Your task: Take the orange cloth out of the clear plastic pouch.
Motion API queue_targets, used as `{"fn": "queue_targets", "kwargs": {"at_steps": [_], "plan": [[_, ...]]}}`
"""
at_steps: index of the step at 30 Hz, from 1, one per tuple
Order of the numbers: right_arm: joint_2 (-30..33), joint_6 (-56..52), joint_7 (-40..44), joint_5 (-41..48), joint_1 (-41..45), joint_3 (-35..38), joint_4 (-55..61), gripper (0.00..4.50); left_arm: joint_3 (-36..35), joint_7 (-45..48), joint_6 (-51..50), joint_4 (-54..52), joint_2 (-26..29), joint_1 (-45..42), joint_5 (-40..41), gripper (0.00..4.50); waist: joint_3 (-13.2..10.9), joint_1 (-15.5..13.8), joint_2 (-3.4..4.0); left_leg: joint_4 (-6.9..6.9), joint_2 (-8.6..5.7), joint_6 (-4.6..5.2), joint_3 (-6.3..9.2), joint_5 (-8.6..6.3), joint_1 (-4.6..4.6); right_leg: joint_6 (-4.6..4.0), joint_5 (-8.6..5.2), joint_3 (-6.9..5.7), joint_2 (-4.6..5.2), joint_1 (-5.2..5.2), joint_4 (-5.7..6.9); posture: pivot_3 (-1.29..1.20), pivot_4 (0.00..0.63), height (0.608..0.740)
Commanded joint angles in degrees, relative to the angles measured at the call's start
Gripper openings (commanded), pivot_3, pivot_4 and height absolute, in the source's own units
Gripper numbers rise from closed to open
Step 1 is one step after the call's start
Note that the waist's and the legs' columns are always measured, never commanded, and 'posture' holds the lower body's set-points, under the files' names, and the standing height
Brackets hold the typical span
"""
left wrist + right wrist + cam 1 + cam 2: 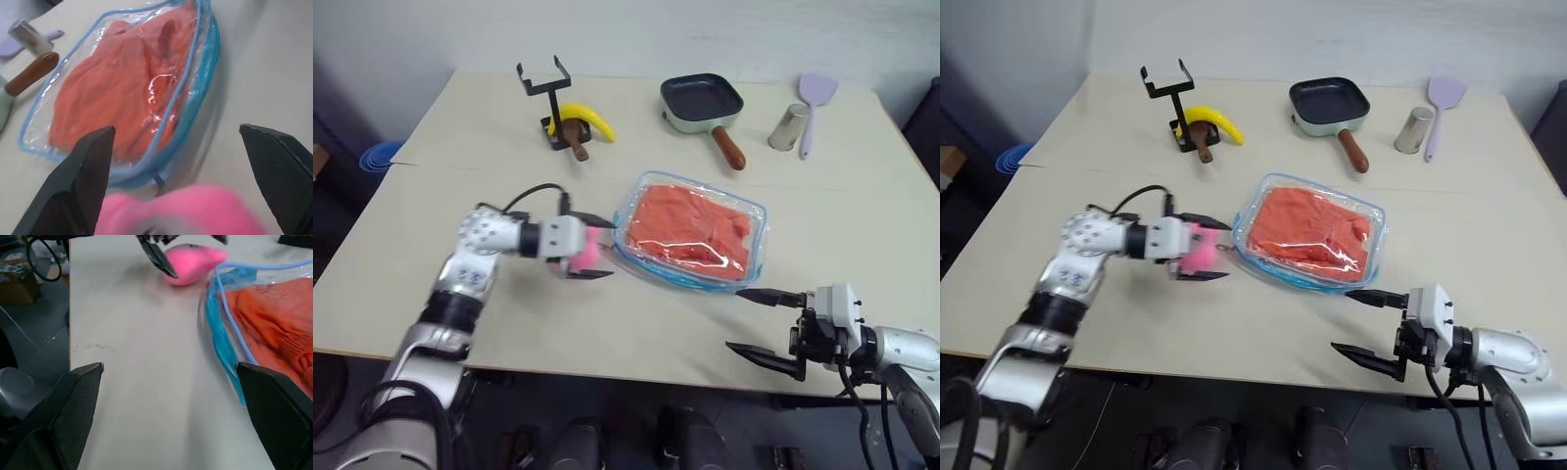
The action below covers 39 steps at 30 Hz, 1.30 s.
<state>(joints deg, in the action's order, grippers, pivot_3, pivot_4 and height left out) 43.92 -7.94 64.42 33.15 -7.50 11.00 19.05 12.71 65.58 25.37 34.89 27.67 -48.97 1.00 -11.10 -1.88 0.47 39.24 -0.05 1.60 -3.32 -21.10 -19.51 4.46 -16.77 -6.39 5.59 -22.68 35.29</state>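
Far left: black phone stand (pixel 546 90), banana (pixel 586 119) beside it
Far middle: dark square pan (pixel 702 99), brown handle
Far right: metal cup (pixel 788 127), lilac spatula (pixel 814 106)

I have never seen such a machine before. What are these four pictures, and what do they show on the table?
It is a humanoid robot with two arms, each ending in a two-fingered claw. Two pictures come from its head, looking down; two come from cameras on its wrists.

On the table lies the clear plastic pouch with the orange cloth inside. The left claw stands open around the pouch's pink plush charm. The right claw is open and holds nothing, near the pouch's front corner.

Farther back are a banana, a black stand, a dark pan, a metal cup and a lilac spatula.
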Motion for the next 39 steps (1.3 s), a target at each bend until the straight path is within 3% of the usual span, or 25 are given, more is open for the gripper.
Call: {"fn": "queue_targets", "kwargs": {"at_steps": [1,4,11,16,17,26,31,33,36,39], "plan": [[-0.76,-0.06,-1.83,-0.25,-0.71,0.78,2.77,4.5,1.11,-1.98,6.01,8.61,-1.38,-4.47,-3.5,4.27,-0.05,0.54,-0.09,-0.01,0.01,0.02,-0.07,0.0,0.02,0.02,0.01,0.01,-0.01,-0.01,-0.02,0.0,0.15,0.74],[-1.2,0.28,-2.98,-0.82,-1.51,1.14,3.24,4.5,2.02,-3.41,10.03,13.76,-3.84,-7.35,-5.23,3.65,-0.1,0.49,-0.19,-0.03,0.05,0.02,-0.15,0.0,0.09,0.03,0.01,0.0,-0.03,-0.03,0.01,0.0,0.15,0.74],[-1.95,0.8,-4.19,-1.23,-3.11,1.55,3.8,4.5,1.46,-4.9,12.59,18.97,-6.02,-9.5,-6.19,1.57,-0.14,0.29,-0.26,-0.02,0.01,0.07,-0.12,0.01,0.06,0.05,0.03,0.04,0.05,-0.03,0.01,0.0,0.15,0.74],[-2.01,1.07,-4.25,-1.31,-3.97,1.7,3.92,4.5,-0.68,-2.21,9.1,18.57,-6.81,-8.71,-3.05,0.13,-0.15,0.31,-0.27,-0.01,0.0,0.08,-0.09,0.01,0.04,0.05,0.03,0.02,0.05,-0.03,0.02,0.0,0.15,0.74],[-1.95,0.9,-4.13,-1.09,-4.09,1.66,4.07,4.5,-1.97,-1.61,6.07,17.95,-7.44,-8.5,-1.11,0.02,-0.15,0.34,-0.27,-0.01,0.0,0.08,-0.09,0.01,0.04,0.05,0.03,0.02,0.05,-0.03,0.02,0.0,0.15,0.74],[0.17,-9.48,-4.98,3.51,-2.92,-1.89,10.48,4.5,-10.74,-2.53,-23.65,3.92,-11.45,-5.37,12.63,0.02,-0.17,0.39,-0.31,0.06,0.02,0.08,0.05,0.02,-0.04,0.05,0.03,0.06,0.05,-0.03,0.03,0.0,0.15,0.74],[-3.92,-13.27,-14.02,-3.38,5.96,-9.33,9.94,4.5,-10.33,-5.12,-40.47,-11.17,-10.83,0.46,16.21,0.02,-0.18,0.93,-0.32,0.09,0.06,0.04,0.07,0.03,0.01,0.05,0.03,0.11,0.05,-0.03,0.12,0.0,0.15,0.74],[-6.15,-14.05,-16.3,-5.15,9.34,-11.83,9.02,4.5,-7.29,-3.78,-38.2,-15.91,-8.51,3.77,13.0,0.02,-0.18,0.93,-0.32,0.09,0.05,-0.01,0.08,0.06,0.03,0.04,0.02,0.13,0.05,-0.04,0.17,0.0,0.15,0.74],[-8.0,-12.33,-16.36,-5.6,10.53,-12.47,8.68,4.5,-3.23,-2.17,-22.64,-15.25,-3.85,6.44,5.27,0.02,-0.18,0.61,-0.32,0.09,0.05,-0.03,0.07,0.05,0.03,0.03,0.02,0.14,0.04,-0.06,0.16,0.0,0.15,0.74],[-9.17,-6.2,-13.04,-3.19,8.09,-8.57,9.1,4.5,-3.55,-2.6,-13.87,-10.8,-2.39,5.41,4.04,0.58,-0.17,0.01,-0.32,0.1,0.01,-0.03,0.11,0.05,-0.07,0.03,0.02,0.09,0.05,-0.07,0.1,0.0,0.15,0.74]]}}
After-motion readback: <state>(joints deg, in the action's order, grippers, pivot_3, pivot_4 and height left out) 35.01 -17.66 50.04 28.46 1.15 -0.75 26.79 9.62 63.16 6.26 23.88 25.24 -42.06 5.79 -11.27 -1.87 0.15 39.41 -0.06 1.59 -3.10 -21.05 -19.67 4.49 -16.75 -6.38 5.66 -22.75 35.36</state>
